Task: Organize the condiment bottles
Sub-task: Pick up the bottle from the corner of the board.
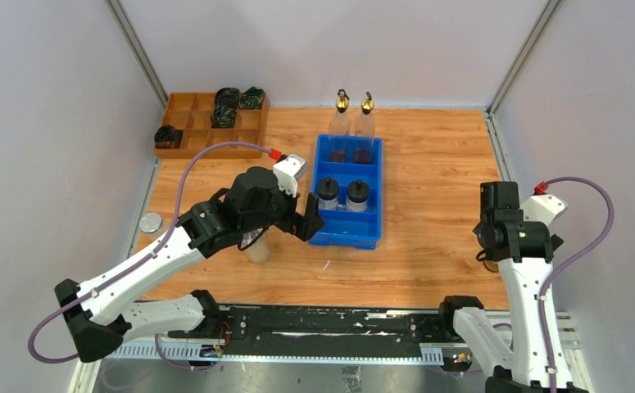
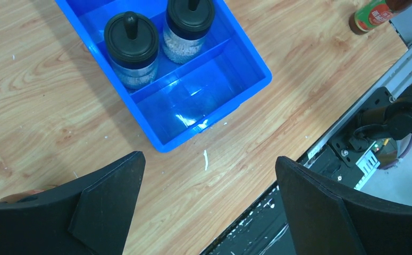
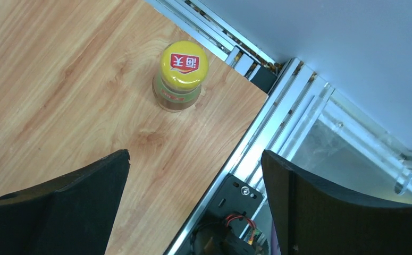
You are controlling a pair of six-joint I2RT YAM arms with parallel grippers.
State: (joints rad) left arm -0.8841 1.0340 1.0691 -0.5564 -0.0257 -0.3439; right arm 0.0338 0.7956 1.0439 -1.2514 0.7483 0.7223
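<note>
The job looks part done. Two clear jars with black caps [image 2: 132, 40] stand side by side in the middle part of the blue plastic tray [image 1: 345, 236]. Two tall clear bottles with gold spouts [image 1: 342, 115] stand at its far end. The near part of the tray has nothing in it. A small bottle with a yellow cap [image 3: 181, 69] stands alone on the wooden surface [image 1: 428, 205], close to the near right corner. A little shaker with a silver lid [image 1: 150, 222] sits well apart on the left side.

The step now looks like going for the small bottle with a yellow cap. The right gripper [image 3: 195, 154] hangs above the surface with its jaws wide and holding nothing. The bottle is a little ahead of the jaws, not between them. Next the gripper needs to move over the cap, go down with one jaw on each side, and squeeze gently.

The left arm reaches out high with a bent elbow. The left gripper [image 2: 209, 159] hangs just beside the tray's near end, jaws wide and holding nothing.
</note>
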